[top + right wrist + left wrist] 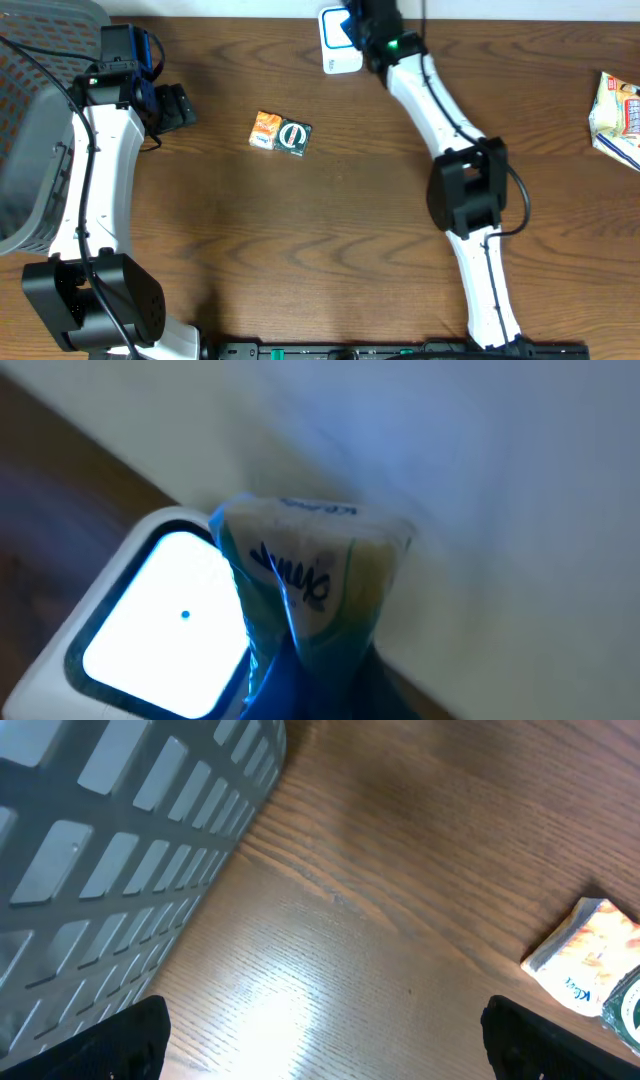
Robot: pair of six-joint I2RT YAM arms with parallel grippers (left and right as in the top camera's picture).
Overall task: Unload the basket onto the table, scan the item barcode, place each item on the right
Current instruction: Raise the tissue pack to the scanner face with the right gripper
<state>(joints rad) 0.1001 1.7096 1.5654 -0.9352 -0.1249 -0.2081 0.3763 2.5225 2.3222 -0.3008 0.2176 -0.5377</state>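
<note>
My right gripper [360,22] reaches to the table's far edge and is shut on the item, a small crinkly packet [310,575] with dark lettering. In the right wrist view the packet stands upright just right of the scanner [150,625], whose window glows white and tints the packet blue. From overhead the white scanner [338,55] lies right under that gripper. My left gripper [176,106] is open over bare wood beside the basket, its black fingertips [125,1042] wide apart with nothing between them.
A grey slatted basket [30,130] [110,820] fills the left edge. An orange and green-black packet [295,137] lies mid-table. At the right edge lies a snack bag [618,115].
</note>
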